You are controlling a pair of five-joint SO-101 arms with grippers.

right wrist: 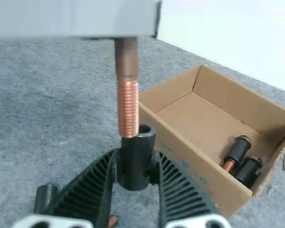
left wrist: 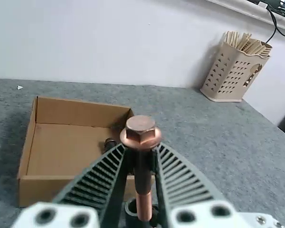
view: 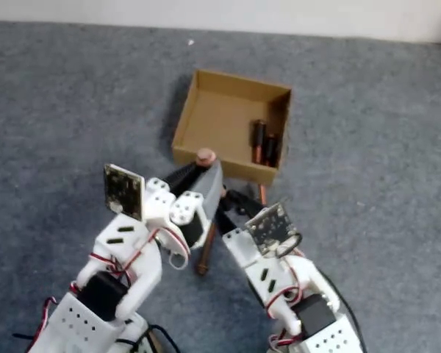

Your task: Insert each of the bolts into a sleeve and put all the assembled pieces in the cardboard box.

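Observation:
My left gripper (left wrist: 141, 151) is shut on a copper bolt (left wrist: 142, 137), held upright with its hex head up, in front of the cardboard box (left wrist: 61, 111). Directly beneath it, my right gripper (right wrist: 136, 159) is shut on a black sleeve (right wrist: 135, 164) standing upright. The bolt's threaded end (right wrist: 128, 111) sits at the sleeve's open mouth. In the high view both grippers meet just before the box (view: 220, 121), with the bolt head (view: 204, 156) on top. Two assembled pieces (view: 263, 142) lie in the box's right corner (right wrist: 238, 156).
A loose bolt (view: 204, 254) lies on the grey carpet between the arms, and another (view: 262, 193) sits by the box's front wall. A spare black sleeve (right wrist: 45, 197) stands on the carpet near my right gripper. A beige perforated holder (left wrist: 235, 71) stands far off by the wall.

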